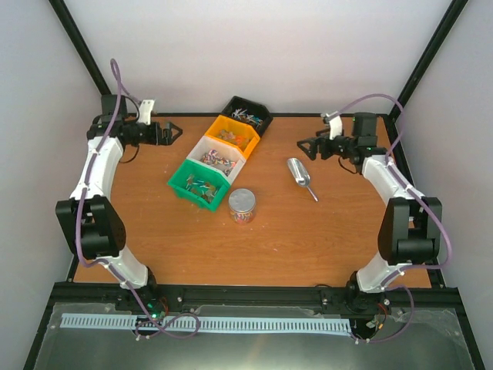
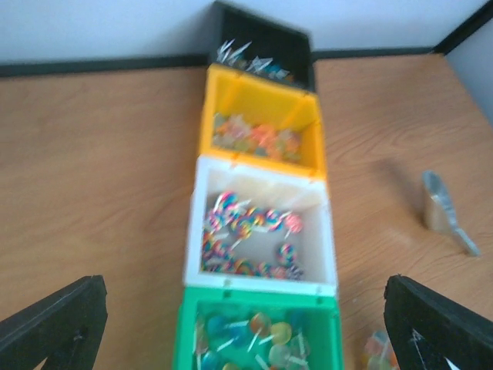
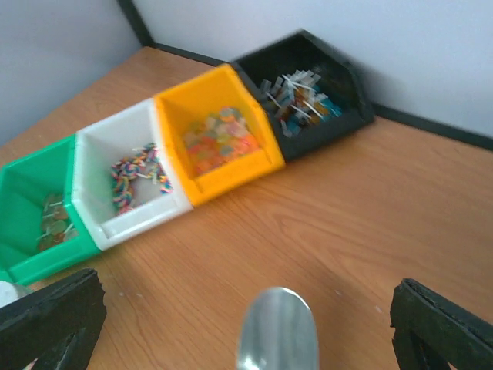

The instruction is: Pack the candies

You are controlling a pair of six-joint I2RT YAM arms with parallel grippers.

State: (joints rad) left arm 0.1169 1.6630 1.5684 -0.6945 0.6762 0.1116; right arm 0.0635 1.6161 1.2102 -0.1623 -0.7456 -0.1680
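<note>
In the top view, four bins of candies, green (image 1: 199,183), white (image 1: 218,159), orange (image 1: 233,136) and black (image 1: 248,115), are seen in a diagonal row, with a tin (image 1: 242,206) at the green bin's 4 o'clock and a scoop (image 1: 300,175) lying alone at the tin's 2 o'clock. In the left wrist view the left gripper (image 2: 246,324) is held wide open and empty over the bins; whether any candy is in the tin cannot be told. In the right wrist view the right gripper (image 3: 246,324) is likewise spread wide and empty above the scoop, so the scene is judged to fit packing either ahead or finished.

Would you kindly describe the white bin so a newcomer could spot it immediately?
On the wooden table, four bins run diagonally from the far edge toward the middle. The white bin is third from the back, between the orange bin and the green bin. It alone holds swirly multicoloured lollipops.
</note>
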